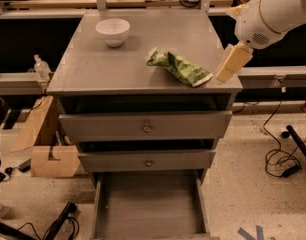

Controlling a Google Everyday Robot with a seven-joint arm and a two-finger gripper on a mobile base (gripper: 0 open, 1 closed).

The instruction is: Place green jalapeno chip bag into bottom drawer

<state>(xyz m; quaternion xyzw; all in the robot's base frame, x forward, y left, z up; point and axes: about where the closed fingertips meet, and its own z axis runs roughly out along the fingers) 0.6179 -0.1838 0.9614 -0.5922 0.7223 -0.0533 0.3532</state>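
Obs., single camera view, looking down on the front of the grey cabinet (pixel 108 66)

Green jalapeno chip bag (pixel 180 68): lies flat on the cabinet top, right of centre and toward the front edge. Its long axis runs from upper left to lower right. The foil is crumpled and wrinkly, bright green with paler green patches. The lower-right end shows a white seal strip close to the front right corner of the top. The upper-left end is bunched and looks darker. The bag is well apart from the white bowl (pixel 113 31), which stands upright near the back left of the same surface.

Gripper (pixel 233 64): I see it as a tan, tapering piece under the white arm (pixel 273 11), which enters from the upper right. It is tilted, tip down and to the left, just beside the bag's white end at the right edge of the cabinet top. It does not touch the bag, and it is open.

Bottom drawer (pixel 149 204): pulled out toward me, with low side walls and a plain flat grey floor. The bag is not in it.

Above it are the top drawer (pixel 147 128) and the middle drawer (pixel 148 162), each with a small round knob and a dark gap over its front.

Floor: cardboard box (pixel 45 156) to the left of the cabinet, cables (pixel 280 159) to the right
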